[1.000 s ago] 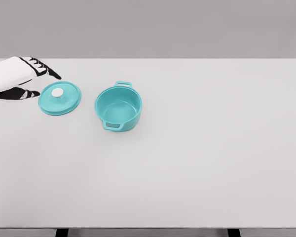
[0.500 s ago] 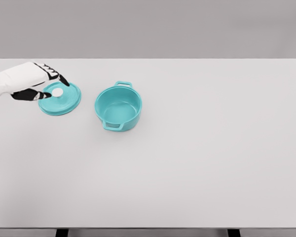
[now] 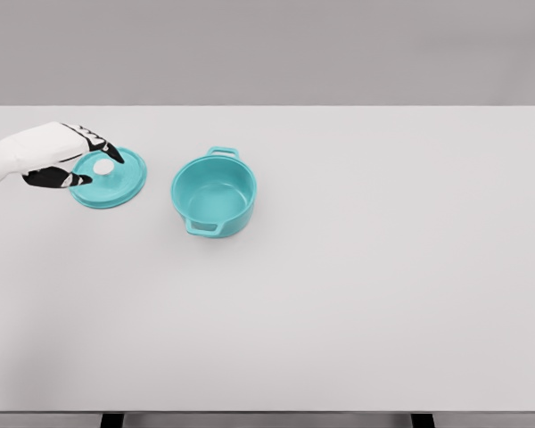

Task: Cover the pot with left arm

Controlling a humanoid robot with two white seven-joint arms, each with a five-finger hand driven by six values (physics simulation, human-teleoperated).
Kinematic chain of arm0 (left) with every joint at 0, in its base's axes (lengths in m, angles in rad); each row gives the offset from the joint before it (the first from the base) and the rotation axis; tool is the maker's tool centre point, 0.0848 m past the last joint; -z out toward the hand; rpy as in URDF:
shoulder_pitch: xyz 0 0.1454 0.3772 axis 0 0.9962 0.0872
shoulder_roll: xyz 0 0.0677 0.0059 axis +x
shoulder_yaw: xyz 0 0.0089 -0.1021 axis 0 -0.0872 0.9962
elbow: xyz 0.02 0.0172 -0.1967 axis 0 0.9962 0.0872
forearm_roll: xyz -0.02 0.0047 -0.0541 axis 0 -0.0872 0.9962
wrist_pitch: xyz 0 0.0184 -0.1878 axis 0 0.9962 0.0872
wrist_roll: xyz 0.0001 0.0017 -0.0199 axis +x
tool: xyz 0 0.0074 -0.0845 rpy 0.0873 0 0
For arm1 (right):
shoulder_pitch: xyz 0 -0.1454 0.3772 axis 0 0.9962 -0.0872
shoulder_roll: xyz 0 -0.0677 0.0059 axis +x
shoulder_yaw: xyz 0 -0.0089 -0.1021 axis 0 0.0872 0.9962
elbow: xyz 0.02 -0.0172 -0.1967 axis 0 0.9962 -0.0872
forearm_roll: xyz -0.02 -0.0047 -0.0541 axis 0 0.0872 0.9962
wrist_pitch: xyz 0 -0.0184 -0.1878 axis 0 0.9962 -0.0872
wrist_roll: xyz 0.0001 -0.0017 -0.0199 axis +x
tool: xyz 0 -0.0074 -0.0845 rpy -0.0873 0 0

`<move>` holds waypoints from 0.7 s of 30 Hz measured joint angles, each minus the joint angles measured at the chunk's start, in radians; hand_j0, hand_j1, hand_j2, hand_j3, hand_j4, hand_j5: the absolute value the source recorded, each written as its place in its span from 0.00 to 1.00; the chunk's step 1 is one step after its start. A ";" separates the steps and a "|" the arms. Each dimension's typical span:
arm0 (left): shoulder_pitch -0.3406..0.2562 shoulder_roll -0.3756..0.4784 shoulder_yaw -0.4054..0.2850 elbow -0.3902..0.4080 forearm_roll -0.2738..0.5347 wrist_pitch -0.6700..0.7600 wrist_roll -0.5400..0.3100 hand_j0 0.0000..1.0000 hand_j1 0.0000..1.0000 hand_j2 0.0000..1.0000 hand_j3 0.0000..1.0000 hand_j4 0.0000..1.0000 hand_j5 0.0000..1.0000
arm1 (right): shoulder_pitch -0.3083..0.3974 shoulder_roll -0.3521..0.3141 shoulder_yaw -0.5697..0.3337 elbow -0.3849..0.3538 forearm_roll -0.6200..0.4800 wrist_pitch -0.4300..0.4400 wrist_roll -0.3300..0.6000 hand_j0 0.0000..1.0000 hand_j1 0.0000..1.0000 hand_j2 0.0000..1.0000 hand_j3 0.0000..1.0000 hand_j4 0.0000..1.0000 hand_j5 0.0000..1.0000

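1. Head view, pot: the pot [image 3: 214, 196] is teal, round and open-topped, with two loop handles, one toward the far edge of the table [image 3: 357, 294] and one toward the near edge. It stands upright on the left half of the table, nearer the far edge. Its interior is visible.
2. Head view, lid: the lid [image 3: 111, 177] is a teal disc with a small white knob [image 3: 102, 167] at its centre. It lies flat on the table just left of the pot, not touching it.
3. Head view, left hand: the left hand [image 3: 58, 153] enters from the left edge. Its fingers [image 3: 105, 150] are narrowly spread over the lid's left part, with fingertips around the knob; a closed grasp cannot be confirmed.
4. Change: compared with half a second ago, the hand sits lower and closer around the knob. Lid and pot are unmoved.
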 measured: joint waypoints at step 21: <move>-0.048 -0.064 0.001 0.118 -0.070 0.000 0.000 0.69 0.69 0.69 0.69 0.69 0.69 | 0.000 0.000 0.000 0.000 0.000 0.000 0.000 1.00 1.00 1.00 1.00 1.00 1.00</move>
